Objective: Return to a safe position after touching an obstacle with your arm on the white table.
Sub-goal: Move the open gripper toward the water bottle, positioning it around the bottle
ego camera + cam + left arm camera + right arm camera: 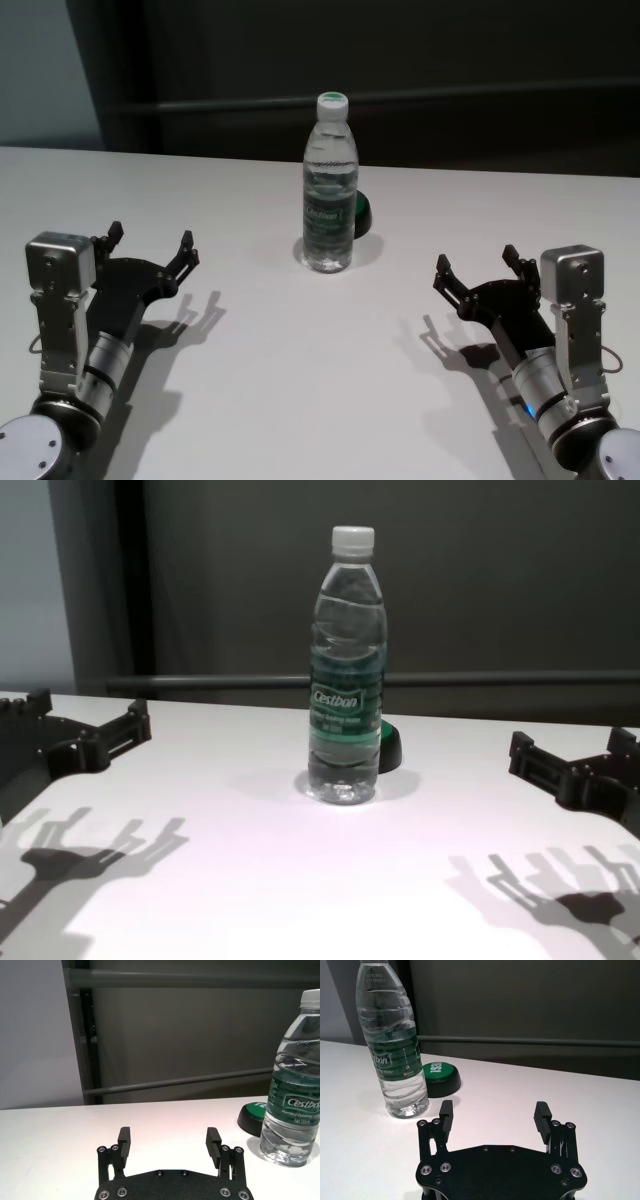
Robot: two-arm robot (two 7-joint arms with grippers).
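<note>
Ribbed clear Cestbon water bottle stands upright mid white table (smooth, matte); left gripper and right gripper both spread open, well clear either side.

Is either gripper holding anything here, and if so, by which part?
Nothing is held. The left gripper and right gripper are both open and empty, apart from the upright bottle.

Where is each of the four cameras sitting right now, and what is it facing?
Head: high, looking down at the bottle on the table; both arms, left claw, right claw.
Chest: lower, level with the bottle; both claws at the edges.
Left wrist: behind the open left claw, bottle beside it.
Right wrist: behind the open right claw, facing the bottle and green button.
All share the bottle.
</note>
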